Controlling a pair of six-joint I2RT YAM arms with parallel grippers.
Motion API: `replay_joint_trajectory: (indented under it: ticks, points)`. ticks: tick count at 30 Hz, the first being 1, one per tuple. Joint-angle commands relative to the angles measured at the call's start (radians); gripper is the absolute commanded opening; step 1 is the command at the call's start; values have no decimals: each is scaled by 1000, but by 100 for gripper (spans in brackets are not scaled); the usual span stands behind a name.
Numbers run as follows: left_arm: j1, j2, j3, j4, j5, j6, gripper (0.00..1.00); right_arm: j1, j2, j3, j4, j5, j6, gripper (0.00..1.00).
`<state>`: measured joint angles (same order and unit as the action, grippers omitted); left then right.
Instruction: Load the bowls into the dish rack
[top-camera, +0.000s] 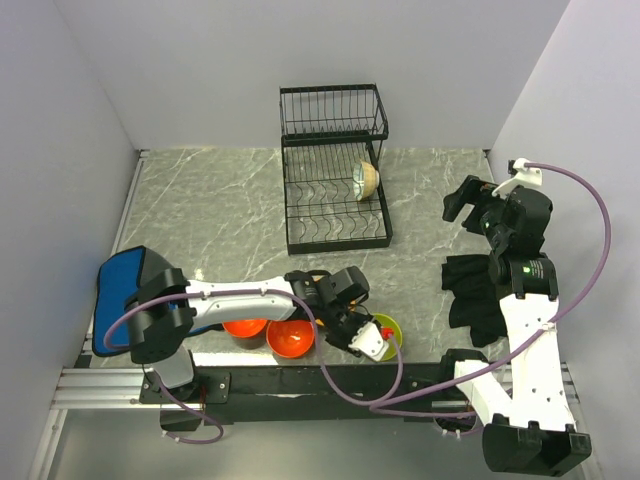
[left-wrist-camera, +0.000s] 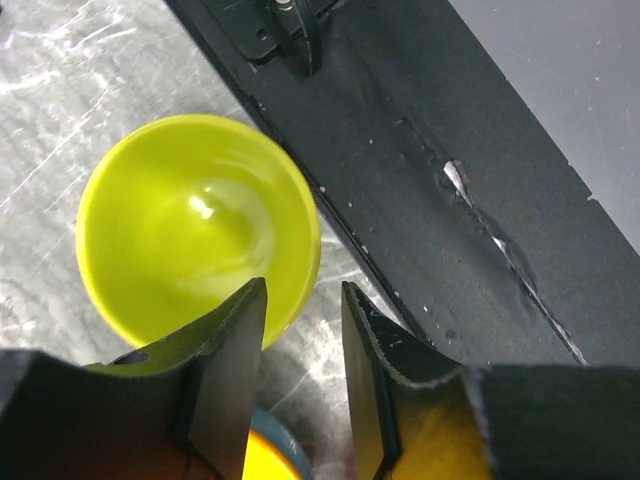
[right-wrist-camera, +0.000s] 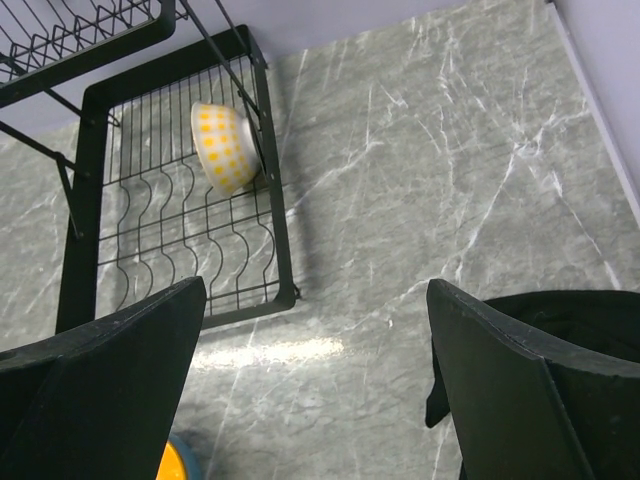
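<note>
Your left hand (left-wrist-camera: 303, 300) is half spread and straddles the rim of the green bowl (left-wrist-camera: 190, 220), one finger over the inside of the wall and one outside it. The outer one shows a gap, so nothing is pinched yet. The bowl sits on the counter (top-camera: 220, 210) at the lower middle of the top view, hard by the black rail (left-wrist-camera: 420, 200) along the near edge.

Get the fingers deep enough over the rim before you press them together, since a glossy wall will likely slip from a shallow pinch. Close gently and square to the wall, then lift straight up, away from the rail (it leaves you little room on that side).

The green bowl stands mouth up. It is round with no long axis, so its only axis runs vertical. For a slot in the rack (top-camera: 336, 248) you would tip it on edge, like the cream bowl (top-camera: 367, 180) there, which stands on edge with its mouth toward frame left.

Two red bowls (top-camera: 245, 327) (top-camera: 290, 339) wait under your left arm. Your right hand (right-wrist-camera: 315, 290) is spread wide and holds nothing.
</note>
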<state>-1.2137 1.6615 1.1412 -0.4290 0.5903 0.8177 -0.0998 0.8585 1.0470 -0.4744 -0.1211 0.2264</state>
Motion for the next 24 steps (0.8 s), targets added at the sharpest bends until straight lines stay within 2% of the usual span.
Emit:
replay_joint_trajectory:
  ticks: [1, 7, 11, 13, 14, 17, 21, 24]
  points:
    - [-20, 27, 14, 44, 23, -2, 41, -14, -6, 33, 10, -18, 22, 100]
    - [-23, 75, 40, 26, -6, 29, 39, -17, 2, 36, 13, -26, 27, 100]
    - [-23, 92, 51, 27, -6, 23, 33, -20, 1, 41, 11, -23, 31, 100]
    - [-21, 93, 58, 19, 5, 21, 26, -26, 1, 42, 8, -22, 30, 100]
    - [-21, 90, 64, 16, 8, 9, 17, -29, -1, 42, 7, -22, 30, 100]
    - [2, 81, 87, 18, 45, -43, 8, -34, 2, 53, -7, -22, 27, 100]
    - [58, 55, 144, 12, 89, -78, 2, -35, 19, 91, -47, -29, 4, 100]
    - [101, 44, 216, 64, 134, -188, 1, -37, 39, 136, -69, -22, -22, 100]
